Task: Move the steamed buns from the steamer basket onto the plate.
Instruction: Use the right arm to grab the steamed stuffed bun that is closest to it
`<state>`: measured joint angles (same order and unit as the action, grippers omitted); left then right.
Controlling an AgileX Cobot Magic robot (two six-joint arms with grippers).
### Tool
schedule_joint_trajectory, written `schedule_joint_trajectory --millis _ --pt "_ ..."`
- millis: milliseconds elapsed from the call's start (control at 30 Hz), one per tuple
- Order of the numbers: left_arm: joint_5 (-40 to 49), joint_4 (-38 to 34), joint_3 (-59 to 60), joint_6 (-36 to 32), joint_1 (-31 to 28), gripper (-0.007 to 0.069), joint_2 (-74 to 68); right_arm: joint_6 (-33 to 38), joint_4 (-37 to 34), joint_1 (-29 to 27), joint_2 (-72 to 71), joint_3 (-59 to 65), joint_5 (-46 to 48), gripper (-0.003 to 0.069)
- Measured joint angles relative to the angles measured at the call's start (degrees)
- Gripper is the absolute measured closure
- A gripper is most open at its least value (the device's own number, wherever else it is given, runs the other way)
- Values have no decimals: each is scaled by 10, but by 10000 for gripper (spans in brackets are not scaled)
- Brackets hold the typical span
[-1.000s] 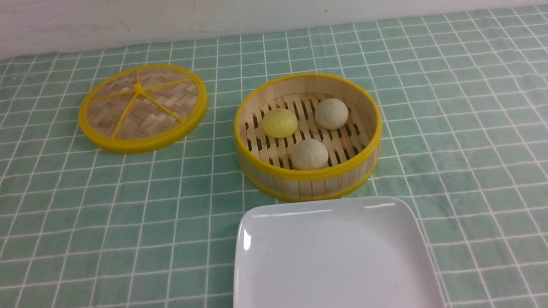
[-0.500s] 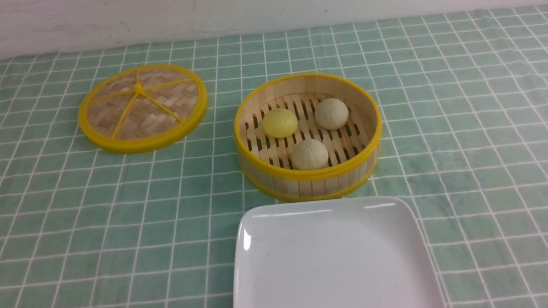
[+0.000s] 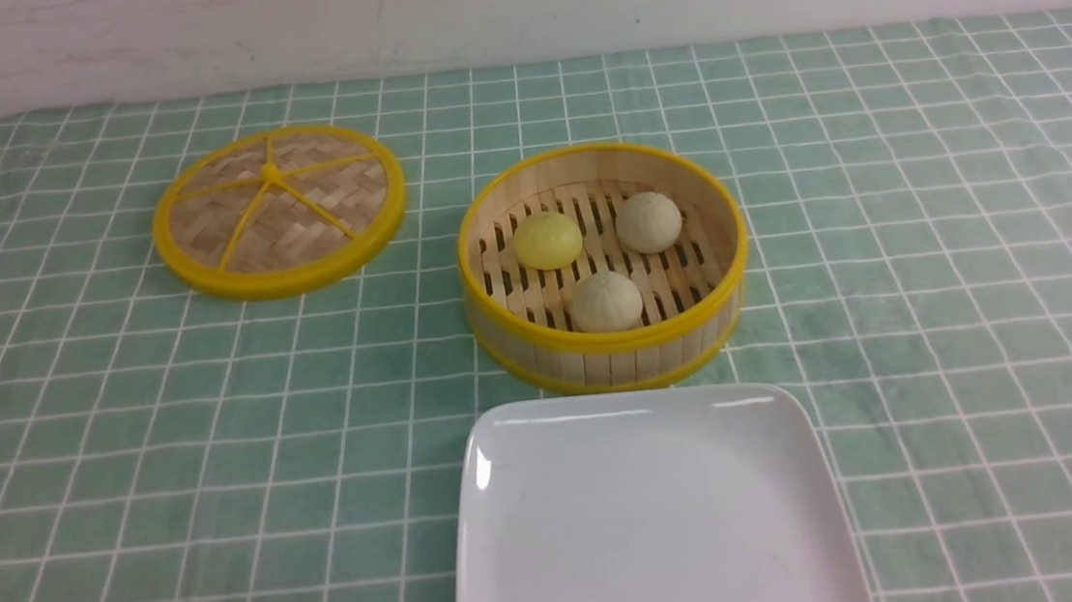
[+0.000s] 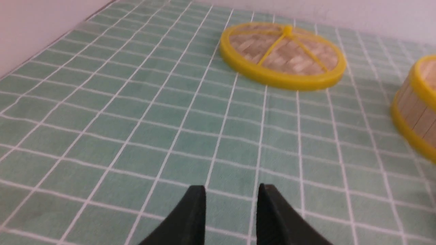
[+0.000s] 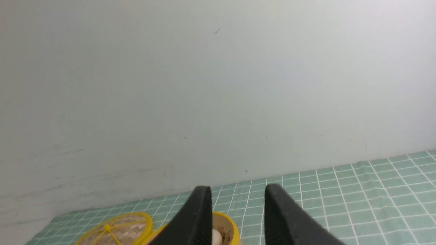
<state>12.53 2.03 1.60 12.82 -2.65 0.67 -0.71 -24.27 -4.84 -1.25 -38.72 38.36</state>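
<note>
Green checked tablecloth [image 3: 122, 454] spread flat, bearing woven lid [image 3: 279, 210] back left, steamer basket [image 3: 600, 361] mid-table, white plate [image 3: 653, 524] just in front.

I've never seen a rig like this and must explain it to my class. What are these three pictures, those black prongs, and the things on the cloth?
A two-armed robot. The wide picture looks forward from between its arms; the others come from wrist cameras. The prongs belong to the left gripper and right gripper, both open, holding nothing. On the green cloth: a lid, a basket holding a yellow bun and two pale buns, and a white plate nearer the robot.
</note>
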Motion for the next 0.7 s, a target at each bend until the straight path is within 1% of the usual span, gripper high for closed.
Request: schedule_joint_trajectory --millis 33,100,200,300,367,400,533,633,700 --pt "-3 -1 0 0 0 384 0 2 0 0 0 0 0 419" --pt "-38 -9 0 2 0 384 0 27 -23 0 0 0 4 419" --pt "-59 -11 0 2 0 384 0 47 -47 0 0 0 4 419" --pt "-93 -16 0 5 0 384 0 73 -86 0 0 0 10 419" --pt "-106 -20 0 12 0 384 0 81 -93 0 0 0 15 419" --pt "-117 -20 0 23 0 384 0 89 -101 0 0 0 21 419" --pt "-172 -45 0 100 0 384 0 128 -128 0 7 0 57 419" --pt "-202 -50 0 173 0 384 0 158 -155 0 32 0 86 419" --pt "-216 -50 0 210 0 384 0 181 -179 0 51 -1 96 419"
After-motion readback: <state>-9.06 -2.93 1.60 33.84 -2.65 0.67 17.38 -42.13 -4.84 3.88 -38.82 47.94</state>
